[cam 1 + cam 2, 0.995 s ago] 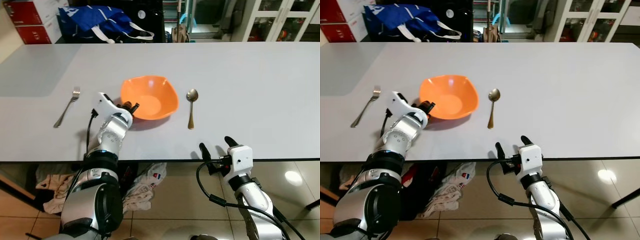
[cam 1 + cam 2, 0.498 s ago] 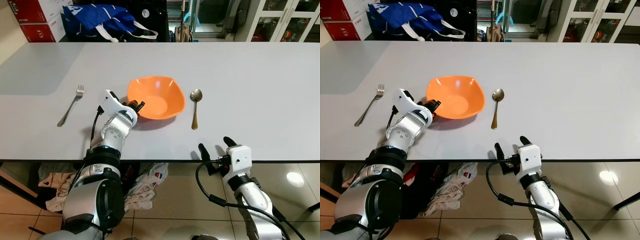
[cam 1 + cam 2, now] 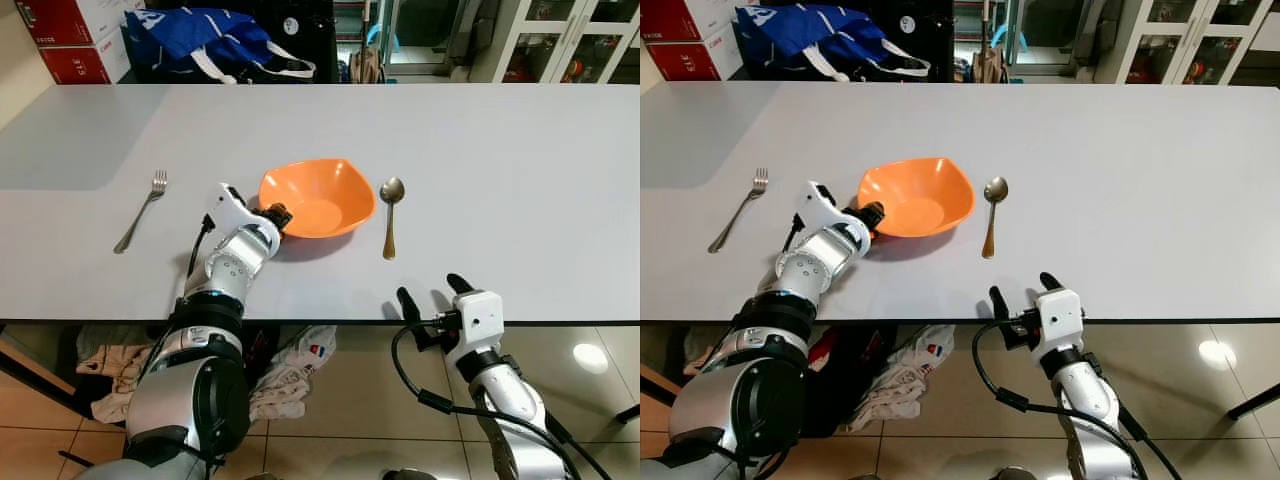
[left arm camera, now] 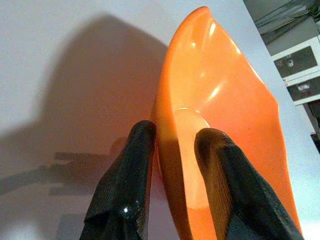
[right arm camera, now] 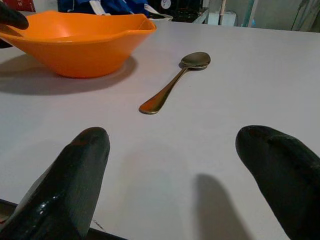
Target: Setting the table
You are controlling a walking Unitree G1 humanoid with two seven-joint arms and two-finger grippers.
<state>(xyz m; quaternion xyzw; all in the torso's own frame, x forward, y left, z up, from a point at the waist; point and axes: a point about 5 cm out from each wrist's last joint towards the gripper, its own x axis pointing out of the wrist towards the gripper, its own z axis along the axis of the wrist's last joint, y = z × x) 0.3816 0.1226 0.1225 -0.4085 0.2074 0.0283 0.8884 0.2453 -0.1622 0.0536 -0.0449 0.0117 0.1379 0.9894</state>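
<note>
Pale grey and matt, the long table runs across in front of you, with a blue bag, red boxes and glass-fronted cabinets beyond its far edge and a glossy tiled floor under its near edge. Your left gripper is the tool at work: its two black fingers are closed on the near-left rim of the orange bowl, one finger under the outer wall and the other inside. The bowl is smooth, glossy plastic by the look of it, squarish with rounded corners and a thin flared rim, and it sits flat on the table with a shadow beside it; expect that slick wall to slip if you twist. From that gripper the bowl extends away and to the right, so any shift you make pushes or drags it along that line. Just beyond the bowl's right side lies the spoon, metal with a brassy sheen, its long axis running from you towards the far edge, bowl end far, handle end near; the bowl is close beside it but not touching. The fork, thin silver metal, lies well off to the gripper's left, tines away from you, handle angled slightly outward. Your right gripper hovers at the table's near edge with fingers spread wide and nothing between them, the spoon's handle straight ahead of it, so it is the nearer arm for the spoon.
</note>
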